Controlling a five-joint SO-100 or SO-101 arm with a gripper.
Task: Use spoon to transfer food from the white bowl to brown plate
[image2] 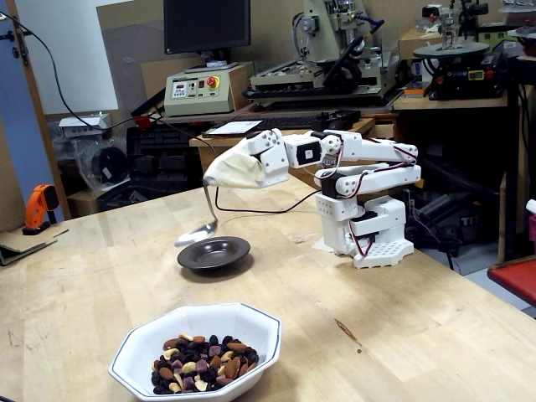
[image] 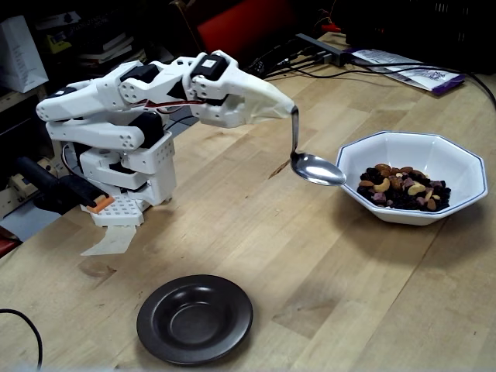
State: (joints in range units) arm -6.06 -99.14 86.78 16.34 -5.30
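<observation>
My gripper (image: pixel 291 109) is wrapped in a cream cover, and its tip is shut on the thin handle of the silver spoon (image: pixel 318 168). The spoon hangs down with an empty oval bowl, in the air just left of the white bowl's (image: pixel 459 153) near rim in a fixed view. The white octagonal bowl holds the food (image: pixel 403 191), a heap of nuts and raisins. The dark brown plate (image: pixel 155 319) lies empty near the front edge, well below the arm. In the other fixed view the gripper (image2: pixel 209 184) holds the spoon (image2: pixel 194 235) above the plate (image2: pixel 214 252), with the bowl (image2: pixel 142 344) and food (image2: pixel 201 368) nearest the camera.
The arm's white base (image: pixel 128 174) stands at the table's left. Cables and papers (image: pixel 411 70) lie at the far edge. A workbench with machines (image2: pixel 335 75) stands behind the table.
</observation>
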